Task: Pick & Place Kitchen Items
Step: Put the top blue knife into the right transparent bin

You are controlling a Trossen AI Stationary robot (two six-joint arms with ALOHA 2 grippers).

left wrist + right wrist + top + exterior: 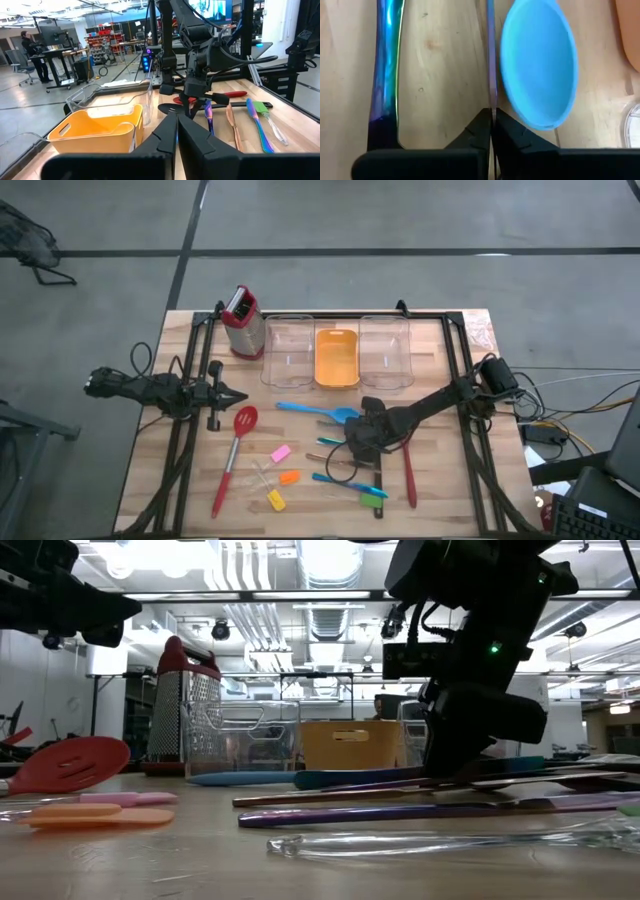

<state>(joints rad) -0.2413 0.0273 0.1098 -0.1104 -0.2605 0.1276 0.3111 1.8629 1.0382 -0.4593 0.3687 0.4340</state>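
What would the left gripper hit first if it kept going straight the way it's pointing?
Probably the right gripper, low over the cutlery. The shut left gripper aims across the table at it, passing beside the orange plastic tray; depth is hard to judge.

A box grater [241,320] with a red top stood upright near the back left of the wooden table [150,470]. Beside it sat a row of three containers: a clear plastic bin [287,351], an orange tray [337,357], then another clear bin [385,352]. Cables [560,420] trailed off the table's right side.
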